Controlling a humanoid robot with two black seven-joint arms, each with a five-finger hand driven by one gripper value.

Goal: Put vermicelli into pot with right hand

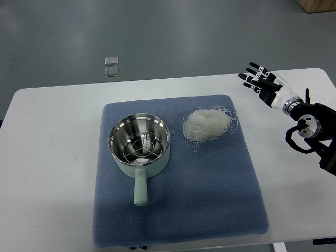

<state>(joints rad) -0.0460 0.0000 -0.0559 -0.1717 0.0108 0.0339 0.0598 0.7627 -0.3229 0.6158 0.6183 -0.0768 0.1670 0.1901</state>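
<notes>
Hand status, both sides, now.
Left hand: not in view.
Right hand: open, fingers spread, holding nothing; it is above the table's far right, apart from the vermicelli and the pot.

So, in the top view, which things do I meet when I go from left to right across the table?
pot → vermicelli → right hand
</notes>
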